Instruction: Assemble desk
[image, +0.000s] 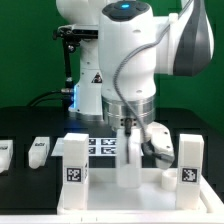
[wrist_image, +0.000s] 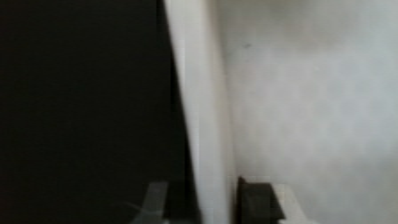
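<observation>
Desk, part-built: two tagged legs (image: 75, 165) stand on the tabletop (image: 110, 205), tool (image: 131, 140) closing on the tabletop's rim (image: 128, 168), another leg (image: 38, 150) loose on table (image: 20, 185).

leg (image: 128, 172): smooth white plastic | tabletop (image: 140, 202): matt white plastic | arm (image: 130, 55): glossy white shell | table (image: 30, 118): matt black

blurred tabletop rim, both ends cropped, in wrist view

- A plain green backdrop (image: 25, 50) fills the rear.
- The black table (image: 20, 122) runs up to it, evenly lit.
- A dark stand (image: 68, 60) rises at the table's far edge.
</observation>
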